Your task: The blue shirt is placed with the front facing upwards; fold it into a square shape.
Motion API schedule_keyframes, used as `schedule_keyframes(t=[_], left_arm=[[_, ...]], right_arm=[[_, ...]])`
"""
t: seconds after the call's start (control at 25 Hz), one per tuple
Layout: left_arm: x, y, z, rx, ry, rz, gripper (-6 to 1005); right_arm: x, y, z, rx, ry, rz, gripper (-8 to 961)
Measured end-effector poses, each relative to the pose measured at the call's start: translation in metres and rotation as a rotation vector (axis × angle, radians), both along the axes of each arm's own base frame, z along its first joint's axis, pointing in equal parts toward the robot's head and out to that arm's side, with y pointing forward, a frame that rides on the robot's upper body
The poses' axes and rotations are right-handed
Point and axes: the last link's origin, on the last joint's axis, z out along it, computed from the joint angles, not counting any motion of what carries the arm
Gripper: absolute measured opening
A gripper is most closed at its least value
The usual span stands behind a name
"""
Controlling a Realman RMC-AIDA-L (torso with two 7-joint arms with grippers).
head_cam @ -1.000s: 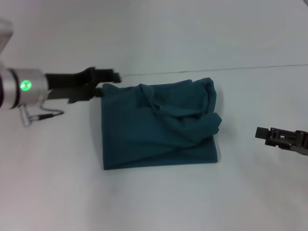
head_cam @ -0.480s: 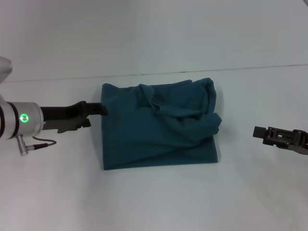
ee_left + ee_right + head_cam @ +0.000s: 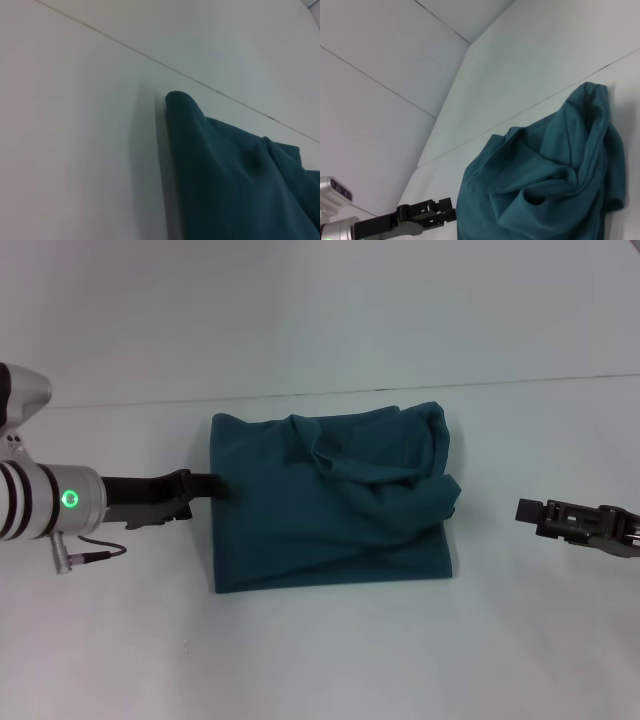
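The blue shirt point(image 3: 330, 530) lies mid-table as a rough folded rectangle, with rumpled folds bunched at its far right corner. No print shows. My left gripper point(image 3: 216, 485) reaches in from the left, low over the table, with its tip at the shirt's left edge. The right wrist view shows that left gripper point(image 3: 445, 212) beside the shirt point(image 3: 540, 190). In the left wrist view, the shirt's far left corner point(image 3: 235, 190) and left side show. My right gripper point(image 3: 527, 510) hovers to the right of the shirt, well apart from it.
The white table point(image 3: 320, 660) runs back past a seam point(image 3: 300, 393). A thin cable loop point(image 3: 95, 552) hangs under my left wrist.
My left gripper has come down from the shirt's far left corner to the middle of its left edge. My right gripper has crept slightly toward the shirt. The shirt has not moved.
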Motion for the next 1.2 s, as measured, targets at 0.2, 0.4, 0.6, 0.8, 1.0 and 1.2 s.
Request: schedule_keyframes(t=[0.2, 0.4, 0.6, 0.8, 1.0, 1.2], left_arm=[[0.007, 0.001, -0.004, -0.01, -0.005, -0.019, 711], [0.014, 0.002, -0.006, -0.03, -0.005, -0.047, 714], [0.012, 0.002, -0.005, -0.019, -0.005, -0.039, 724], [0.013, 0.003, -0.005, -0.019, 0.01, -0.056, 735], [0.013, 0.004, -0.002, -0.008, 0.014, -0.066, 746], [0.008, 0.005, -0.001, 0.021, 0.017, -0.048, 758]], right_arm=[[-0.001, 0.0, -0.001, -0.001, 0.001, 0.001, 839], [-0.001, 0.0, -0.001, -0.001, 0.002, 0.001, 838], [0.0, 0.0, -0.001, -0.001, 0.002, 0.0, 836], [0.0, 0.0, -0.001, -0.001, 0.002, -0.001, 835], [0.0, -0.001, -0.001, -0.002, 0.003, -0.001, 834], [-0.001, -0.001, -0.002, -0.002, 0.005, -0.001, 833]])
